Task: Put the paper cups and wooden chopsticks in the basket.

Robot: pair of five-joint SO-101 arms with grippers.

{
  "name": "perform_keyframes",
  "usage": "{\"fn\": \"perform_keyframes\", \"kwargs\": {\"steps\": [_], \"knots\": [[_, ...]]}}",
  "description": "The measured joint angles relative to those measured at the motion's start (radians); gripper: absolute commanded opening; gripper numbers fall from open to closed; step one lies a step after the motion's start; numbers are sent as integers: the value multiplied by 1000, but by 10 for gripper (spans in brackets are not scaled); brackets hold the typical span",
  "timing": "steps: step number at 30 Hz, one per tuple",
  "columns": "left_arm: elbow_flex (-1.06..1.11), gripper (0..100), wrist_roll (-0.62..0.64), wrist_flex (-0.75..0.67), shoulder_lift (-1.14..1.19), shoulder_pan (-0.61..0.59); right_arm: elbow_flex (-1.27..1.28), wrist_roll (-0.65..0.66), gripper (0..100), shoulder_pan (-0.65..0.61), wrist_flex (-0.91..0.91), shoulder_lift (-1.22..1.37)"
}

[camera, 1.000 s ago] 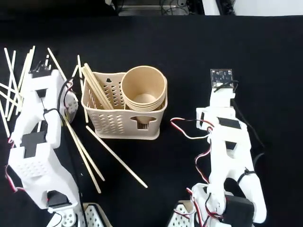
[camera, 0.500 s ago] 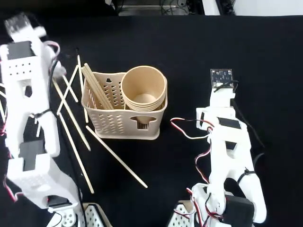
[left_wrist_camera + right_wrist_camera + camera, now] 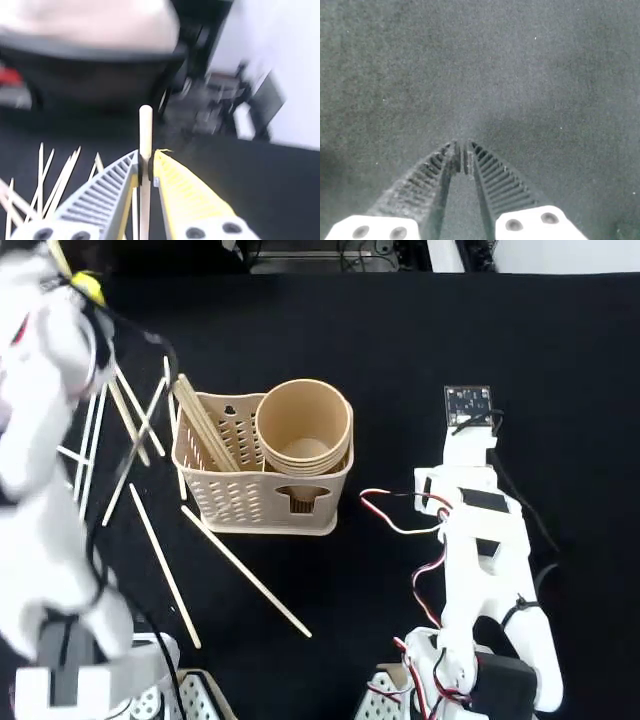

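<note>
The black counter (image 3: 400,350) is carrying all the items. The left arm (image 3: 45,470) is standing along the counter's left edge, and the right arm (image 3: 478,540) is lying stretched out well to the right of the basket.

The basket (image 3: 240,502) is cream plastic with perforated walls and two compartments, and it is sitting near the counter's middle. A nested stack of tan paper cups (image 3: 303,420) is standing upright in its right compartment. Several pale wooden chopsticks (image 3: 205,425) are leaning in its left compartment. Loose chopsticks (image 3: 245,571) are lying on the counter in front of and to the left of the basket.

The left fingers (image 3: 156,162) are clamping one round-tipped chopstick (image 3: 145,125) above the counter. The right fingers (image 3: 470,157) are pressing together, gripping nothing.
</note>
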Motion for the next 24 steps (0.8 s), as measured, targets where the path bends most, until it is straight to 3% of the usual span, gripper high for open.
{"fn": "perform_keyframes", "kwargs": {"steps": [9, 24], "knots": [[127, 27, -6, -68, -250, 203, 0, 0, 35, 0, 0, 0], [1077, 27, -9, -749, -598, 250, 0, 0, 35, 0, 0, 0]]}}
